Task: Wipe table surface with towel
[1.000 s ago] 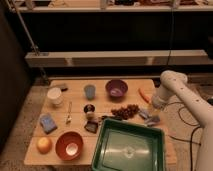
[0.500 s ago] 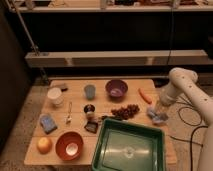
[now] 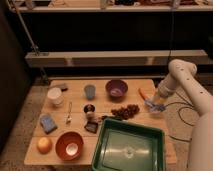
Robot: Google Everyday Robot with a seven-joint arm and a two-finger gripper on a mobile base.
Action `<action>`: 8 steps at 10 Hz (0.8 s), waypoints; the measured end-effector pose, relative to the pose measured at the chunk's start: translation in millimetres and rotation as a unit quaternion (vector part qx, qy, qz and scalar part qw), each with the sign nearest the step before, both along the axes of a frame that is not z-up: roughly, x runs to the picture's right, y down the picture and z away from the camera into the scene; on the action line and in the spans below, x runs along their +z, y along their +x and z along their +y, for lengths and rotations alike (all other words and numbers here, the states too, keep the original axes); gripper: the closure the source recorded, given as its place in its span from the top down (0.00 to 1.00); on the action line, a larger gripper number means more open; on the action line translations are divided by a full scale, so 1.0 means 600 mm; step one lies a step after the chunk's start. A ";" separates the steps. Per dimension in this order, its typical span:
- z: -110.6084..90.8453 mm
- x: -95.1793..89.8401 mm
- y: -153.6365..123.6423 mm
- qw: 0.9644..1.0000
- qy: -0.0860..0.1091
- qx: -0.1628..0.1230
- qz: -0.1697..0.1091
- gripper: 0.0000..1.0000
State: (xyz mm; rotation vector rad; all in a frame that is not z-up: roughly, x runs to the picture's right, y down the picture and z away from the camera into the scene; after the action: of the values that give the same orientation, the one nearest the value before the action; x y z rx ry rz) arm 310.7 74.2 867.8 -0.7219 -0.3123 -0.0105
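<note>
table (image 3: 102, 102): wooden slats, crowded; bare wood is showing in gaps all over, so a wide wipe is likely to hit something.
arm (image 3: 186, 82): white, reaches in from the right and bends down to the table's right edge; a long sweep leftward would drag it over the clutter.
tray (image 3: 131, 148): green, front right, just in front of the wiping spot; a stroke toward the front could catch its rim and shove it.
bowl (image 3: 116, 89): purple, back centre; light enough, by my guess, to slide if nudged.
red bowl (image 3: 69, 145): front left, well away, little risk.
grapes (image 3: 126, 110): dark cluster just left of the towel; first thing a leftward stroke would scatter or smear.
towel (image 3: 154, 105): small bluish wad at the right edge, under the gripper; it may bunch up or slip free, leaving bare fingers scraping wood.
gripper (image 3: 156, 102): shut on the towel, raised above the table at the right edge; it points nearly straight down, and the hold is clear.
carrot (image 3: 142, 93): orange, just behind the towel; a backward stroke could roll it off.
cup (image 3: 90, 91): blue, upright, far off.
</note>
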 end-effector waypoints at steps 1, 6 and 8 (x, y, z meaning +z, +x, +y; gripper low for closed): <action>-0.001 0.008 -0.017 1.000 -0.001 0.001 -0.004 0.00; 0.048 0.021 -0.072 0.999 -0.020 -0.003 -0.029 0.00; 0.074 0.014 -0.074 0.999 -0.032 -0.003 -0.038 0.00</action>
State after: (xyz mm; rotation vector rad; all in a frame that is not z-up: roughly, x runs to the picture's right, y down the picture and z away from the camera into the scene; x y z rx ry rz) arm 266.4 118.5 876.3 -0.7877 -0.3844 -0.0338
